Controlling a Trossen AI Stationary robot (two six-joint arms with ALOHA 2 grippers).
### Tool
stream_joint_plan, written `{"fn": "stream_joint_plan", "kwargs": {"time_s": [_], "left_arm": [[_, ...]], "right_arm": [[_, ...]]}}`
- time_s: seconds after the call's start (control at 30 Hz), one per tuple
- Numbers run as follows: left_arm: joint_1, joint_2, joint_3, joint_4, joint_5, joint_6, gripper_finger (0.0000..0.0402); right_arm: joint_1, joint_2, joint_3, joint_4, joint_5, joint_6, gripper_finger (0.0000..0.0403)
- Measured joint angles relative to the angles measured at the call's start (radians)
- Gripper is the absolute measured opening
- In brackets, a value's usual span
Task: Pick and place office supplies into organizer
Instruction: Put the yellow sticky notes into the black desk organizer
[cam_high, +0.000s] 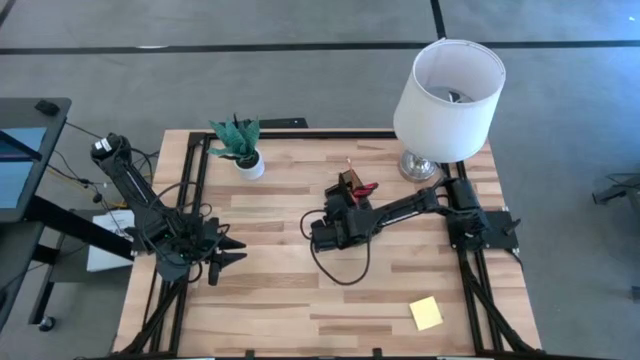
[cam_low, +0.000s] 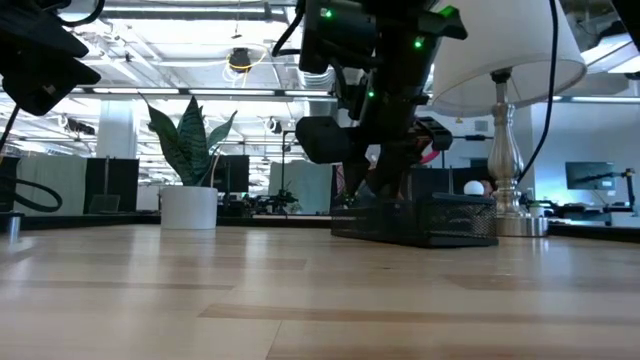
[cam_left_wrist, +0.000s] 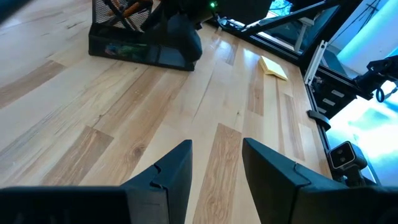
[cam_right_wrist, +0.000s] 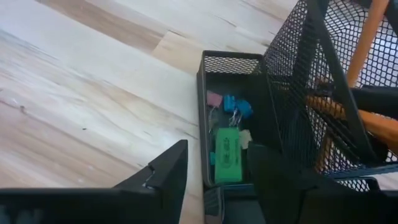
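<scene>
Yellow sticky-note pad (cam_high: 426, 313): lone supply outside organizer, flat on tabletop (cam_high: 280, 300), well apart from both grippers. Judged light, thin, slightly floppy; take across opposite edges, low.

Organizer (cam_right_wrist: 261, 112): black mesh, rigid. Low compartment just ahead of right fingers (cam_right_wrist: 163, 176) holds green block (cam_right_wrist: 227, 155), small blue and pink clips (cam_right_wrist: 235, 106). Tall compartment beside: orange pencils (cam_right_wrist: 367, 43).

Right gripper (cam_right_wrist: 214, 177): fingers spread, empty.

Left gripper (cam_left_wrist: 216, 165): fingers apart, nothing between, bare tabletop ahead.

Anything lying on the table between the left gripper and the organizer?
Nothing: in the left wrist view, only bare wood runs from the left gripper to the organizer; the sticky-note pad lies off to the side.
</scene>
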Motion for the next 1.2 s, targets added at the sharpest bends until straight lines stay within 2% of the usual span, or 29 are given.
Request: {"fn": "stream_joint_plan", "kwargs": {"time_s": [0.4, 0.53, 0.67, 0.77, 0.87, 0.97, 1.1, 1.2], "left_arm": [[0.0, 0.0, 0.0, 0.0, 0.0, 0.0, 0.0137], [0.0, 0.0, 0.0, 0.0, 0.0, 0.0, 0.0137], [0.0, 0.0, 0.0, 0.0, 0.0, 0.0, 0.0137], [0.0, 0.0, 0.0, 0.0, 0.0, 0.0, 0.0137], [0.0, 0.0, 0.0, -0.001, 0.0, 0.0, 0.0137], [0.0, 0.0, 0.0, -0.007, 0.0, 0.009, 0.0137], [0.0, 0.0, 0.0, -0.011, 0.0, 0.024, 0.0137], [0.0, 0.0, 0.0, -0.011, 0.0, 0.025, 0.0137]], "right_arm": [[0.004, 0.0, 0.003, 0.043, 0.003, -0.022, 0.0121], [0.026, 0.0, 0.056, 0.041, -0.01, -0.078, 0.0111], [0.094, 0.0, 0.144, 0.018, 0.0, -0.175, 0.0104], [0.19, -0.001, 0.21, -0.051, 0.038, -0.175, 0.0102], [0.315, -0.001, 0.25, -0.156, 0.076, -0.077, 0.0102], [0.446, -0.001, 0.257, -0.282, 0.089, 0.121, 0.0102], [0.611, -0.001, 0.255, -0.421, 0.08, 0.422, 0.0102], [0.708, -0.001, 0.251, -0.44, 0.033, 0.56, 0.0102]]}}
